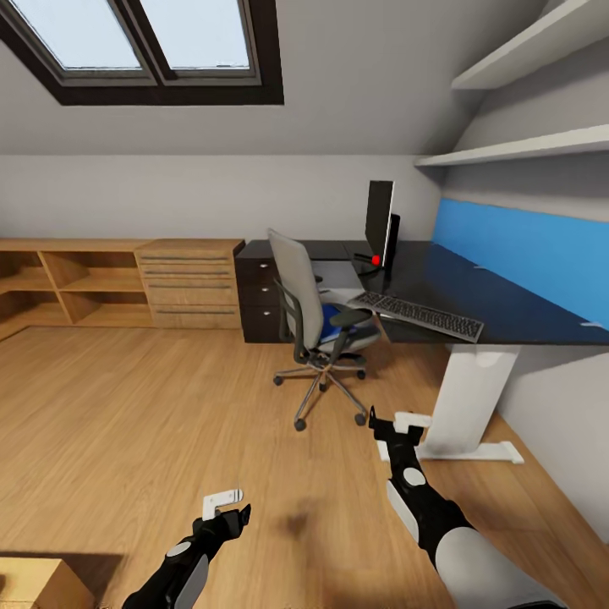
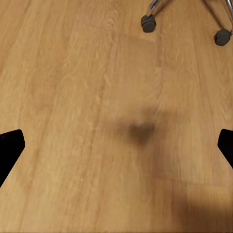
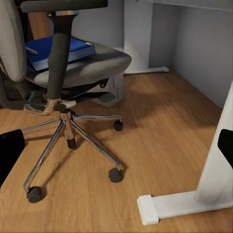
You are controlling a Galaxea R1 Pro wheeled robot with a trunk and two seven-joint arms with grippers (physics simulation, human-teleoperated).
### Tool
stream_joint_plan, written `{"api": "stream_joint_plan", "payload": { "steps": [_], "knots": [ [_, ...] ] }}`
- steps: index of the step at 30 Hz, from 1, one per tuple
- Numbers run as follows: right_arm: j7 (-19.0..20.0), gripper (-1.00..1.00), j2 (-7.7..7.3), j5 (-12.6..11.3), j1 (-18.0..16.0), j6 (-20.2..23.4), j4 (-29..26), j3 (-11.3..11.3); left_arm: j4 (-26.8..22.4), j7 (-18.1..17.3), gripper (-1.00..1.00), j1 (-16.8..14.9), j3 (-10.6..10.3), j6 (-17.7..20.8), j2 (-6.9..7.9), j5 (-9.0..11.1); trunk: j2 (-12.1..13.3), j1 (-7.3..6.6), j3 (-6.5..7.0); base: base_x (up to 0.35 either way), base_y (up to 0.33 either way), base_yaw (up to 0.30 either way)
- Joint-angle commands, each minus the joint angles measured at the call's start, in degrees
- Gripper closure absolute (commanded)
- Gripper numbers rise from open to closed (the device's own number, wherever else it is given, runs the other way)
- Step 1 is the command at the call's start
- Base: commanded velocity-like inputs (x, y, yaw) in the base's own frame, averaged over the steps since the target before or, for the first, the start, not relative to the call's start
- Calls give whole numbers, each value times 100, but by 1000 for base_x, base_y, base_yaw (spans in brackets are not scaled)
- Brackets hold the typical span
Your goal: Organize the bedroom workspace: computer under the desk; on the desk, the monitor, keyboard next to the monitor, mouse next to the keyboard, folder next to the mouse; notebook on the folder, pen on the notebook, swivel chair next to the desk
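While the folder (image 3: 60, 52) lay on the swivel chair (image 1: 317, 326), both grippers, left (image 1: 227, 501) and right (image 1: 404, 421), were held apart, empty; a closer approach was judged necessary.

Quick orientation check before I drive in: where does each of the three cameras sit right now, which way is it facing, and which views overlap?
Head view: high on the robot, facing forward and down at the black-topped desk and grey swivel chair; both forearms show, left gripper, right gripper.
Left wrist view: faces the wood floor; dark fingertips at the edges.
Right wrist view: low, facing the chair holding the bright blue folder.
Shared: all three show the chair's chrome caster base.
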Motion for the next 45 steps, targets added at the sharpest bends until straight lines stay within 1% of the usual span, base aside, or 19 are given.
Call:
{"api": "stream_joint_plan", "payload": {
  "steps": [1, 11, 18, 28, 45],
  "knots": [
    [-45, -100, -4, -47, -5, -45, 6, 48, 3, -37, -100, -3, 31, -2, -5, 53, -44, 22, -24, 0, 0, 0],
    [-55, -100, 13, -44, 2, -155, 92, 51, 3, -37, -100, -3, 29, -2, -5, 53, -445, 241, -180, 0, 0, 0],
    [-55, -100, 18, -47, 4, -163, 98, 49, 3, -37, -100, -3, 31, -2, -5, 53, -726, 395, -250, 0, 0, 0],
    [-63, -100, 19, -39, 6, -453, 94, 48, 3, -37, -100, -3, 32, -2, -5, 53, -1127, 615, -346, 0, 0, 0],
    [-64, -100, 19, -36, 13, -495, 93, 48, 3, -37, -100, -3, 32, -2, -5, 53, -1809, 988, -519, 0, 0, 0]
  ]
}}
